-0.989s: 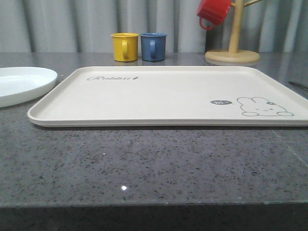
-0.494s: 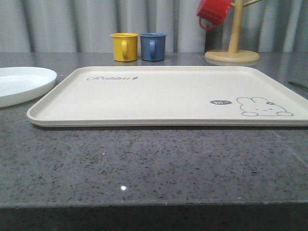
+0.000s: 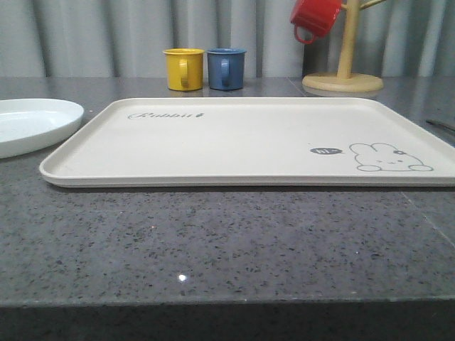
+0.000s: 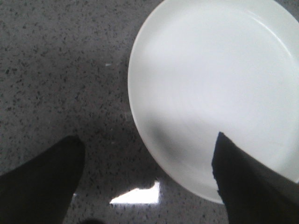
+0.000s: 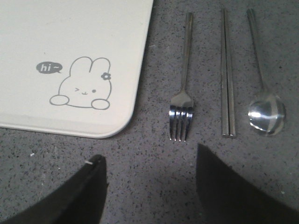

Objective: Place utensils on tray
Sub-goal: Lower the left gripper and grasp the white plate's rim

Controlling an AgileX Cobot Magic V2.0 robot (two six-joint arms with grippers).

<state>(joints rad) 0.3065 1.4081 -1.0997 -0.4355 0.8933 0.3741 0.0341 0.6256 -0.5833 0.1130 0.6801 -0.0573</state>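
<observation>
- The plate (image 3: 32, 124) is lying left of the tray (image 3: 249, 142).
- The fork (image 5: 183, 88), chopsticks (image 5: 227, 74) and spoon (image 5: 264, 93) are lying side by side beside the tray, on the table (image 3: 227, 241).
- Two mugs (image 3: 205, 69) are standing behind the tray.

A grey speckled stone counter (image 3: 227, 241) runs back to pale grey pleated curtains (image 3: 92, 35).

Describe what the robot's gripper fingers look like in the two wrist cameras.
Left gripper: two plain black fingers, matte, tapering to blunt wedge tips. Right gripper: the same black wedge-shaped fingers, one with a small pale fleck near its tip. No cables or markings are visible on either.
</observation>
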